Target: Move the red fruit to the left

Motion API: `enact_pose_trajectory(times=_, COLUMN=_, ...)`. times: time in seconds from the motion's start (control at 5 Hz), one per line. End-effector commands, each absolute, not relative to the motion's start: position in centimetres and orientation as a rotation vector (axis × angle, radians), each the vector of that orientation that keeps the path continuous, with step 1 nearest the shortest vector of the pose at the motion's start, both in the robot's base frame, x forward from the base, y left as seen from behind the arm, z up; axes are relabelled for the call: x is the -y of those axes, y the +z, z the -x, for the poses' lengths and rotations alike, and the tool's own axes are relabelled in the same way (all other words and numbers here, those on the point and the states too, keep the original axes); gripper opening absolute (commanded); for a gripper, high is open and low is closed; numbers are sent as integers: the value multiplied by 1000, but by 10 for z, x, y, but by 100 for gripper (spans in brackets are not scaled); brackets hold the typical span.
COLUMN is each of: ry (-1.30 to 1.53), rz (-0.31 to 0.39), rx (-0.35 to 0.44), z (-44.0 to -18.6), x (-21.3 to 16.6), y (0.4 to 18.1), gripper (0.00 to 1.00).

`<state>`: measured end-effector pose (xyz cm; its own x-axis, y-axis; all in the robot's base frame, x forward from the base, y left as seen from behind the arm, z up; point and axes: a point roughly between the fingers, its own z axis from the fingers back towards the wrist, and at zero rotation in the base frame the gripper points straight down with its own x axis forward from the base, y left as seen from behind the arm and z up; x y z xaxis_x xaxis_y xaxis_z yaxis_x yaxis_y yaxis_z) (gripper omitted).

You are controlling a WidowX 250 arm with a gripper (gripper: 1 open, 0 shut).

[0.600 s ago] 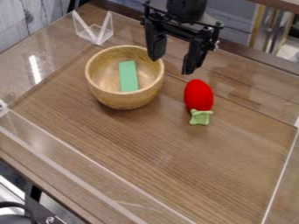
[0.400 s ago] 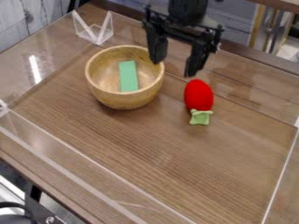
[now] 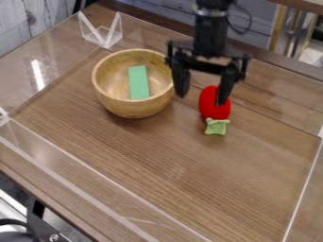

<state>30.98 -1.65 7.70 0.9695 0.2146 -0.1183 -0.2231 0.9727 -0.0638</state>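
Observation:
The red fruit [image 3: 214, 106] is a small matte strawberry lying on the wooden table, its green leafy cap [image 3: 217, 128] pointing toward the near edge. My gripper [image 3: 206, 92] hangs pointing down right over it, open, with the left finger [image 3: 183, 85] just left of the fruit and the right finger [image 3: 228, 92] in front of its upper right side. The fruit's top is partly hidden by the fingers. Whether the fingers touch it I cannot tell.
A wooden bowl [image 3: 116, 102] holding a flat green block [image 3: 138, 82] stands left of the fruit. A clear plastic wall [image 3: 76, 194] rims the table. A clear stand [image 3: 98, 31] sits at the back left.
The gripper has moved right and down, from behind the bowl's right rim to over the red fruit. It stays open. The fruit and bowl have not moved.

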Motion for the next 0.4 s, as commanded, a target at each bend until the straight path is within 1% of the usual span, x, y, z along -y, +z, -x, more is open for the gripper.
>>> enact_pose_trajectory(times=0.0, ry=289, rz=105, rx=-23, z=-331, x=17, y=81, gripper=100)
enact_pose_trajectory(times=0.2, ry=362, rz=130, rx=-7, z=-341, x=18, y=73, gripper=100)
